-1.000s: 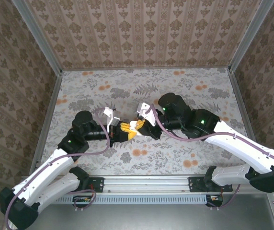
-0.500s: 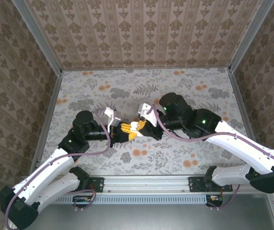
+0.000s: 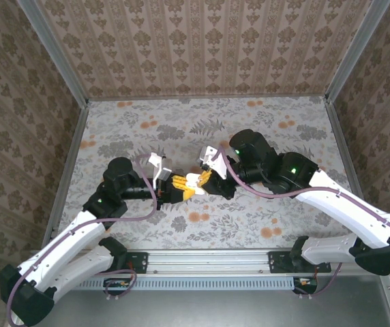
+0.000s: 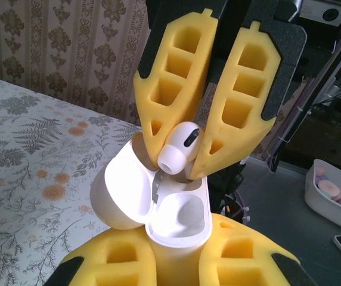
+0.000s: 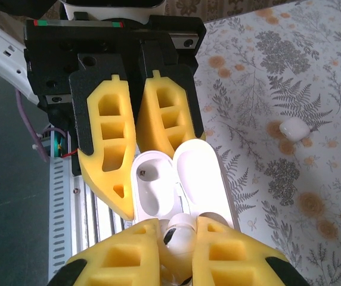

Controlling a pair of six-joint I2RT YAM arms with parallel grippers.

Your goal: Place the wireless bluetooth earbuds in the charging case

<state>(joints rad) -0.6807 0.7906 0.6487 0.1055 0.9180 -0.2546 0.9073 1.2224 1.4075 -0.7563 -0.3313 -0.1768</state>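
The left gripper (image 4: 179, 231) is clamped on the lower half of the open white case (image 4: 182, 214), its yellow foam fingers (image 4: 114, 262) pressing that half from both sides. The case's lid is swung back on the hinge, and the hollow inside faces up toward the other arm.

Directly above the case, the right gripper (image 4: 178, 164) is pinched on one white earbud (image 4: 179, 142), held near the tips of its yellow fingers (image 4: 170, 89). The earbud's rounded head sits just over the hinge edge of the case. From this angle I cannot tell whether it touches the rim or hangs just clear of it.

From the right wrist, the same earbud (image 5: 179, 238) sits just short of the case (image 5: 158, 190). Both are above the flower-patterned table (image 3: 249, 122).

Well apart from the case, a small white piece (image 5: 294, 128) lies loose on the table. It may be a second earbud, but it is too small to tell.
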